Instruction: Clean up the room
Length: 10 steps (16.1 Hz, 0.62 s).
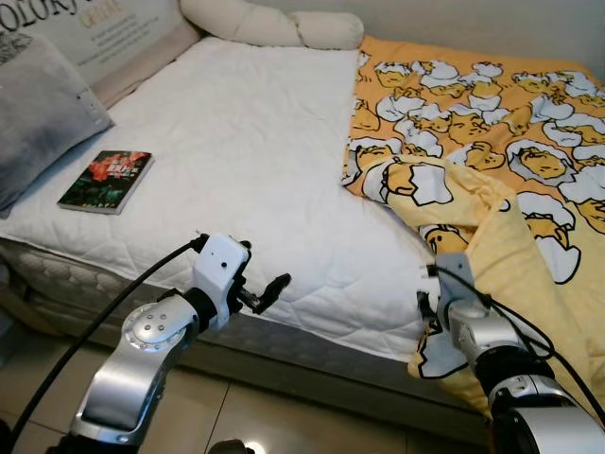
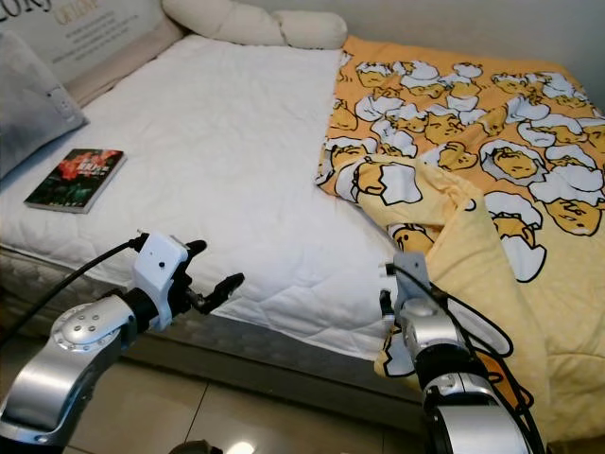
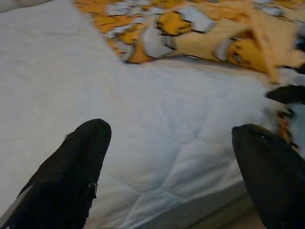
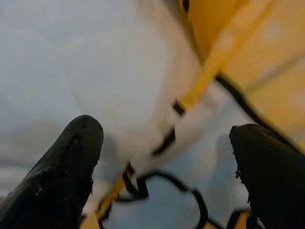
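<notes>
Blanket (image 1: 492, 142) lengthwise down bed (image 1: 236, 142), right claw (image 4: 167, 157) open at its edge, left claw (image 3: 171, 167) open.

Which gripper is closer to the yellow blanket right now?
Right. The right gripper is open around the yellow blanket's hanging edge; the left gripper hovers apart over the white mattress.

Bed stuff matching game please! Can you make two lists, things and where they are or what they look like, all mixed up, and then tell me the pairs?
Things:
1. book
2. yellow blanket
3. grey pillow
4. right gripper

Descriptions:
A. open, at the blanket's hanging corner
B. bunched on the robot's right side of the bed
C. flat on the white mattress cover
D. at the bed's far left edge

Pairs: 1-C, 2-B, 3-D, 4-A
</notes>
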Available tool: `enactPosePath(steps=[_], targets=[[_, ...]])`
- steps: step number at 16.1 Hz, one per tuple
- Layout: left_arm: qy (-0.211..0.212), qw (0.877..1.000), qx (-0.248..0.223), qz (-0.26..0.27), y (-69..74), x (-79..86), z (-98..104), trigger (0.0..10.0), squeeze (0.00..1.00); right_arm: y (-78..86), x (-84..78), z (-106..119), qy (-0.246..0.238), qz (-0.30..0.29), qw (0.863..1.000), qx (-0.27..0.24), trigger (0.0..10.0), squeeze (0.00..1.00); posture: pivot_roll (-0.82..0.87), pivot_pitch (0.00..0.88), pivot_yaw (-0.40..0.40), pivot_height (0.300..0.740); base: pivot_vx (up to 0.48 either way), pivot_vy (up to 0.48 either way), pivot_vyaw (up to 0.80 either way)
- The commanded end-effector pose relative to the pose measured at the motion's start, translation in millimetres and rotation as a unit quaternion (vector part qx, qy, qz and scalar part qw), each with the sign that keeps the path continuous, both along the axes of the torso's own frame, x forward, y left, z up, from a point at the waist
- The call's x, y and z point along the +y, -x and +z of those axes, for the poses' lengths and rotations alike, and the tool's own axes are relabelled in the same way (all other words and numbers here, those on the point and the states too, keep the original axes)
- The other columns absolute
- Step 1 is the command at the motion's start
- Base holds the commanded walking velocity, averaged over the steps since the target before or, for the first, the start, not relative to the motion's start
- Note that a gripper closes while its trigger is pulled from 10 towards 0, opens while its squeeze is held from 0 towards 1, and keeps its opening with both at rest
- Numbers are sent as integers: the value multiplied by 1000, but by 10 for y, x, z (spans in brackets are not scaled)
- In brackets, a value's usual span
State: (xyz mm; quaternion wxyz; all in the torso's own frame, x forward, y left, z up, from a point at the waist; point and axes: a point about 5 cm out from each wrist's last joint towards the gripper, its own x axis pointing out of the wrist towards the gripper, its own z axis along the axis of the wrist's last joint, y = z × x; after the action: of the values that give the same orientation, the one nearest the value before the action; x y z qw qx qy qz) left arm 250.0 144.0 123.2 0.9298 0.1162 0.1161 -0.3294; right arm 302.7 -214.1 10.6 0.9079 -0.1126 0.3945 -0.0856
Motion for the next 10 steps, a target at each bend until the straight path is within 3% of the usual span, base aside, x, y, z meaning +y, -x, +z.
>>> enactPosePath(steps=[1, 2, 5, 7, 8, 9, 10], targets=[[3, 1000, 1, -27, 33, -60, 37, 10000, 859, -59, -53, 66, 9, -5, 1000, -12, 10000, 0, 65, 0, -27, 740, 0, 0, 0], [-1, 999, 4, -41, 79, -64, 74, 10000, 816, -74, -65, 73, 12, -5, 1000, -13, 10000, 0, 81, 66, -26, 740, 0, 0, 0], [2, 998, 9, -68, 180, -104, 204, 10000, 776, -122, -88, 100, 12, -13, 999, -29, 10000, 0, 111, 156, -19, 740, 0, 0, 0], [4, 998, 12, -69, 208, -120, 228, 10000, 773, -134, -86, 107, 2, -14, 999, -34, 10000, 0, 123, 175, -18, 740, 0, 0, 0], [-6, 997, 19, -75, 247, -124, 234, 10000, 769, -116, -122, 94, -8, -32, 999, -31, 8471, 0, 142, 203, -14, 740, 0, 0, 0], [-8, 997, 20, -76, 254, -124, 236, 10000, 765, -107, -135, 88, -11, -37, 999, -30, 8196, 0, 144, 208, -13, 740, 0, 0, 0], [-9, 997, 23, -77, 270, -122, 256, 10000, 757, -89, -160, 74, -18, -49, 998, -29, 4863, 0, 152, 238, -9, 740, 0, 0, 0]])
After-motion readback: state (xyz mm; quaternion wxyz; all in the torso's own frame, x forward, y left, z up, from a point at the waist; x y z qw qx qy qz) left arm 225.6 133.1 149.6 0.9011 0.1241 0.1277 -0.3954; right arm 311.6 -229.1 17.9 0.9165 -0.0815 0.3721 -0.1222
